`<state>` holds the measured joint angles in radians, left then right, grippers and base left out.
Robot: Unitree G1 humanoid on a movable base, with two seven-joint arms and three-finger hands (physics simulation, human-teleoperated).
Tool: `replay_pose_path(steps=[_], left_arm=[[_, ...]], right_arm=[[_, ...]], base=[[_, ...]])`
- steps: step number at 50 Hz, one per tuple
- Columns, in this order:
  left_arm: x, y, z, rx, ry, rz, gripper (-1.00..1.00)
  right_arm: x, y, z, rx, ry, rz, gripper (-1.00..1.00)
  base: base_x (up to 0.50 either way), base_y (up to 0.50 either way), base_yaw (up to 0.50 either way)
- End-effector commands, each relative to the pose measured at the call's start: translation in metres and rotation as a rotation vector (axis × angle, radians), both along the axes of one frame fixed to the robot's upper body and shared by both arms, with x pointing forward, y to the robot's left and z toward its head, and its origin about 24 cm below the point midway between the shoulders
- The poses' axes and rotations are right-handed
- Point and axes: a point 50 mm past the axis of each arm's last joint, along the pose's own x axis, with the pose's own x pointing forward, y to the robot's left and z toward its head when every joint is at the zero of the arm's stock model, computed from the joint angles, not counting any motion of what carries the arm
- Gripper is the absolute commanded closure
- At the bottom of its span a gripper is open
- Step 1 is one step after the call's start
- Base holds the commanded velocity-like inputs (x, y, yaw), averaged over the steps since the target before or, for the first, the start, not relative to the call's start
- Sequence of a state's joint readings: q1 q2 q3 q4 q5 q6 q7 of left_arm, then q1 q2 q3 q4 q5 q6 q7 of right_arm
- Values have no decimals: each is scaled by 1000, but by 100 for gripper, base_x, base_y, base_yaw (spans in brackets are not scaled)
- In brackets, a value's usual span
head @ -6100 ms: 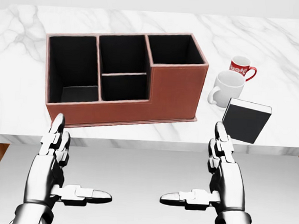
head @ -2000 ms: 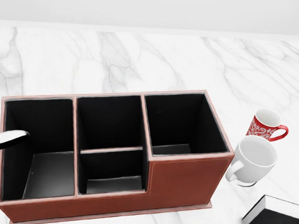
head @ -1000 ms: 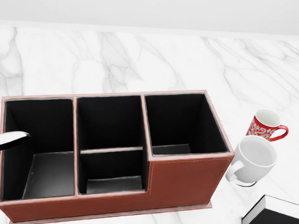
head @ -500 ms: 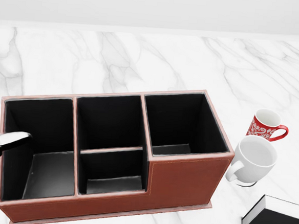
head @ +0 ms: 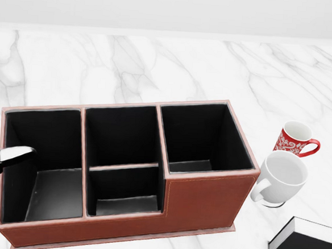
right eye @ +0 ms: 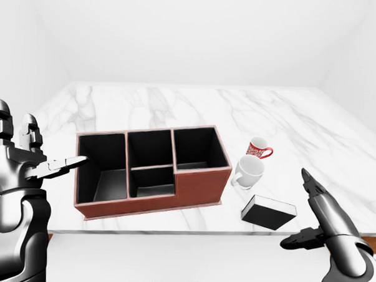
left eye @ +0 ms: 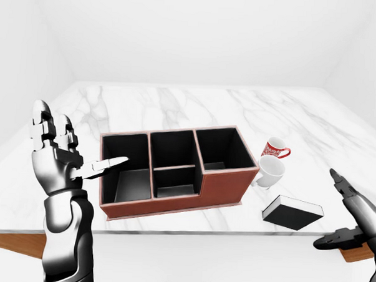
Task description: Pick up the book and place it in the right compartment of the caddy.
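Book (left eye: 293, 212): black cover, white page edge, standing upright on its edge on the marble table (left eye: 177, 106), to the right of the caddy and well apart from it; untouched by either hand.
Caddy (left eye: 174, 171): reddish-brown box with black lining, standing upright on the table; landmark for everything below.
Caddy compartments: one large on the left, two smaller ones in the middle, one on the right; all four show only their dark floors and walls.
White mug (left eye: 269, 172): just beside the caddy's right end wall, standing upright, its mouth facing up.
Red mug (left eye: 275, 148): to the right of the caddy, just above the white mug in the left-eye view, patterned in white.
Book versus mugs: lower in the view than the white mug, near it but not touching.
Left hand (left eye: 53, 157): raised to the left of the caddy, fingers spread wide, palm empty, thumb tip pointing toward the caddy's left compartment.
Right hand (right eye: 325, 225): far right of the caddy and below-right of the book, fingers wide apart, holding nothing, clear of the book.
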<state>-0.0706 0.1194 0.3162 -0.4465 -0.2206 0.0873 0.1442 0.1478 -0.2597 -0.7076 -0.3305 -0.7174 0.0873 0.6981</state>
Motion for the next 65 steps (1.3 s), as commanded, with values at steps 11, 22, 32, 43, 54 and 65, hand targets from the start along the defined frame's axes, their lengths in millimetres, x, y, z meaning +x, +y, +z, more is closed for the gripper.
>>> replay_pose_path(steps=[11, 22, 32, 43, 54, 65], left_arm=[[0, -1, -2, 3, 7, -3, -100], [1, -1, -2, 4, 8, -4, -100], [0, -3, 0, 5, -1, -5, -100], [1, -3, 0, 5, 0, -6, -100], [0, -2, 2, 8, -6, -2, -100], [0, -2, 0, 7, 0, -2, -100]], right_arm=[[14, -3, -16, 52, 66, 41, -100], [20, -5, -27, 86, 111, 52, -100], [24, -9, -38, 123, 146, 49, -100], [25, -14, -43, 135, 154, 32, -100], [23, -24, -40, 124, 170, 15, -100], [37, -23, -39, 95, 204, 45, -100]], base=[[0, 0, 0], [0, 0, 0], [0, 0, 0], [0, 0, 0], [0, 0, 0], [0, 0, 0]])
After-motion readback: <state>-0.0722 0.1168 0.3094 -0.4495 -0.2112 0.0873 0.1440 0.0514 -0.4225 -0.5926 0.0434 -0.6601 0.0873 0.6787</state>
